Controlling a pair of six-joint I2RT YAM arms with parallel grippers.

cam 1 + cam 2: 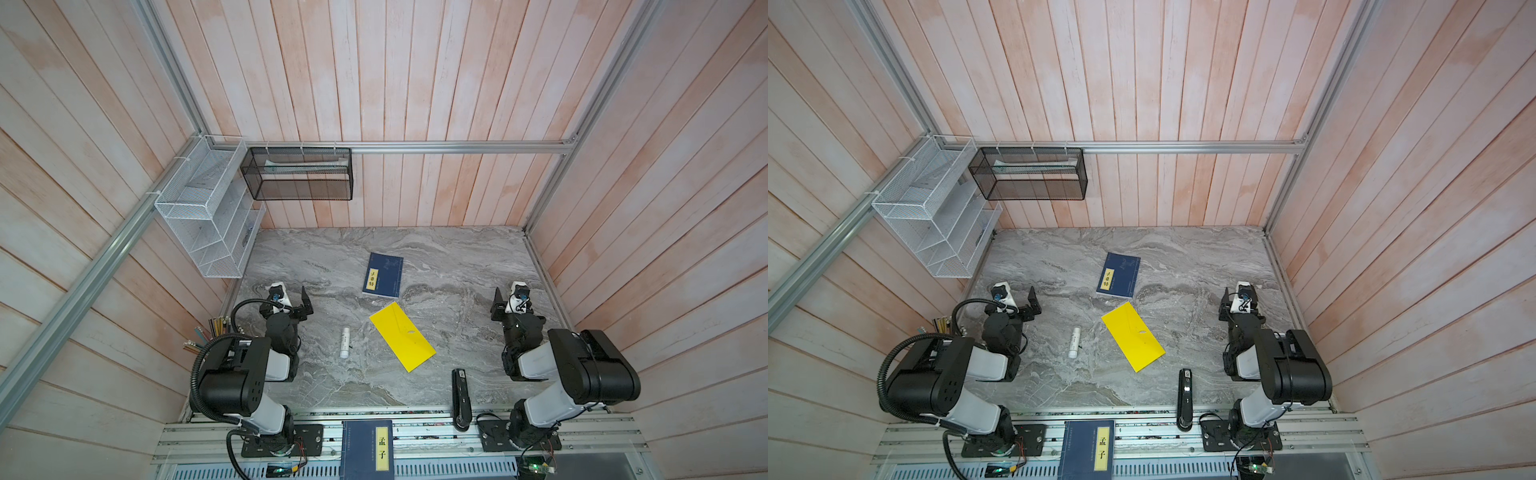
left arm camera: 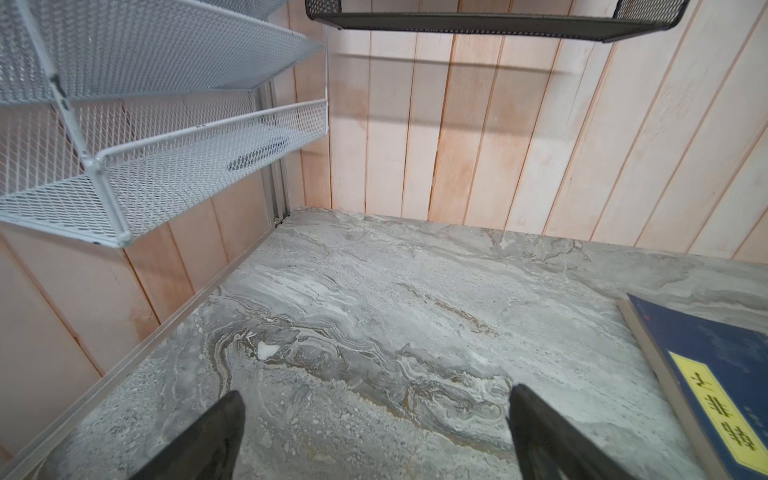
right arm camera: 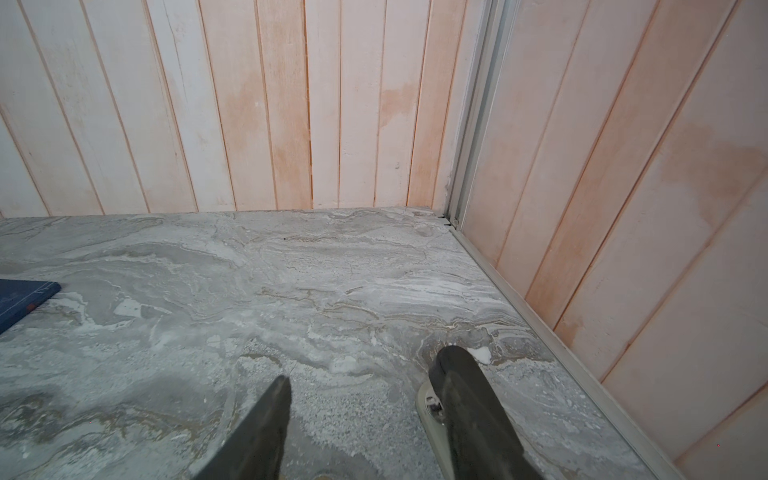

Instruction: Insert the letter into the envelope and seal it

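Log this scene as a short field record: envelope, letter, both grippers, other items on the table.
envelope: yellow envelope, flat on the marble table, flap appears folded shut
letter: not visible loose anywhere
left gripper: left gripper open, empty, over bare table
right gripper: right gripper open, empty, near the table's right edge
blue book: blue book just behind the envelope
white tube: white tube left of the envelope
black device: black device at the front edge

**Readable text on my screens**

I read 孟子 on the yellow label of the dark blue book (image 1: 366, 451) lying on the front rail. The other blue book (image 1: 384, 275) on the marble has a yellow label with characters too small to read.
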